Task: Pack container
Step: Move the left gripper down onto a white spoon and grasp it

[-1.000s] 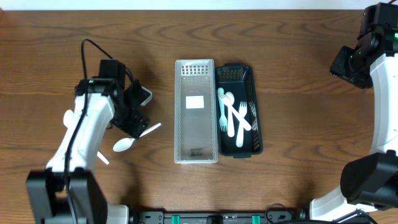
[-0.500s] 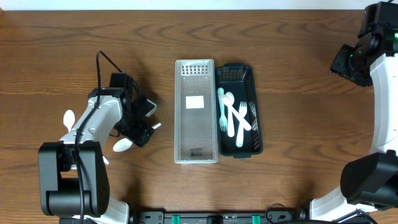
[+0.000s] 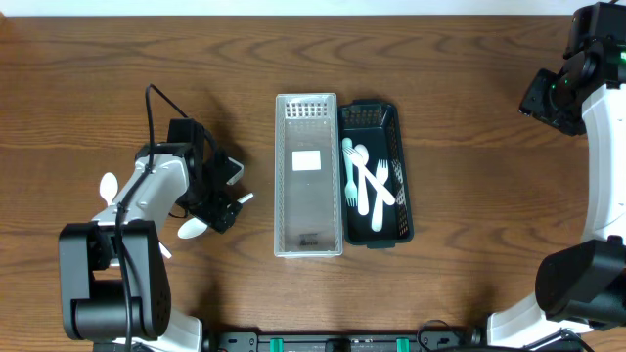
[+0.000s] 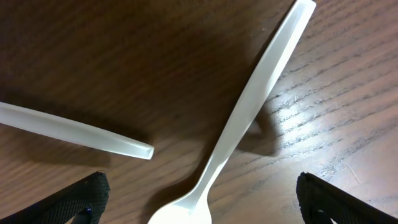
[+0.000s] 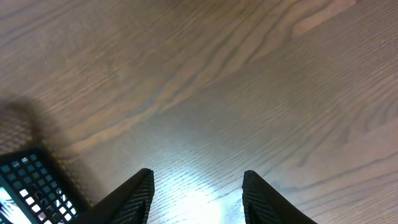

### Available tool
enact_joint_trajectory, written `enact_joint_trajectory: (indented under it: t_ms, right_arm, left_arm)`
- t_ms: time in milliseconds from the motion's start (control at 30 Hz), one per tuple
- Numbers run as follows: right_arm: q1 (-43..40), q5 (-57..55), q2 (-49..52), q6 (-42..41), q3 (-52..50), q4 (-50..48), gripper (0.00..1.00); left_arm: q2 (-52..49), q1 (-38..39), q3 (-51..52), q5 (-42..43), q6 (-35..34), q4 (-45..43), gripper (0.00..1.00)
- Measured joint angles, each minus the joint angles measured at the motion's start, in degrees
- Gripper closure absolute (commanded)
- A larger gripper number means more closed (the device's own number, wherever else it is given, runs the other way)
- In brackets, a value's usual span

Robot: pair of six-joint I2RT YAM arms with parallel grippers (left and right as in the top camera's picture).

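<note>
Tool, overhead: left tool [image 3: 221, 192] is held spread above spoon [image 3: 194, 228] on counter [image 3: 460, 98]; bin [image 3: 403, 210] is set well apart.
Left wrist: spoon lies untouched between fingers [image 4: 84, 196]; second handle [image 4: 74, 130] near.
Right wrist: right tool [image 5: 196, 199] half spread, empty.
Risk: flat handle may be skidded or missed.
Change: left tool has been drawn in over spoon.

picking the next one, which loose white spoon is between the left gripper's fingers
The spoon whose handle runs under the open left gripper; the other spoon lies outside, beyond the arm.
</note>
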State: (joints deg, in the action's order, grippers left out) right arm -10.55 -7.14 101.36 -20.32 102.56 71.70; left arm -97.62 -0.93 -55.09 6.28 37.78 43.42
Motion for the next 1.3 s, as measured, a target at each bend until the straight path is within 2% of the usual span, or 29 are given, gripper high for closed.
enact_joint_trajectory:
  t_ms: [367, 567, 700, 900, 1133, 1300]
  right_arm:
    - [0.0, 0.0, 0.0, 0.0, 0.0, 0.0, 0.51]
    - [0.0, 0.0, 0.0, 0.0, 0.0, 0.07, 0.51]
    - [0.0, 0.0, 0.0, 0.24, 0.0, 0.33, 0.51]
    - [0.0, 0.0, 0.0, 0.44, 0.0, 0.42, 0.51]
    - [0.0, 0.0, 0.0, 0.44, 0.0, 0.39, 0.51]
    - [0.0, 0.0, 0.0, 0.44, 0.0, 0.33, 0.5]
  left_arm:
    - [-0.42, -0.04, 2.62, 0.42, 0.04, -1.95, 0.0]
    - [-0.42, -0.11, 2.62, 0.39, 0.11, -2.19, 0.15]
    - [-0.44, -0.11, 2.62, 0.44, 0.2, -2.21, 0.21]
    - [-0.44, -0.11, 2.69, 0.66, 0.17, -2.34, 0.34]
    - [-0.44, -0.11, 2.71, 0.85, 0.17, -2.34, 0.42]
    - [-0.44, -0.11, 2.73, 0.85, 0.22, -2.34, 0.44]
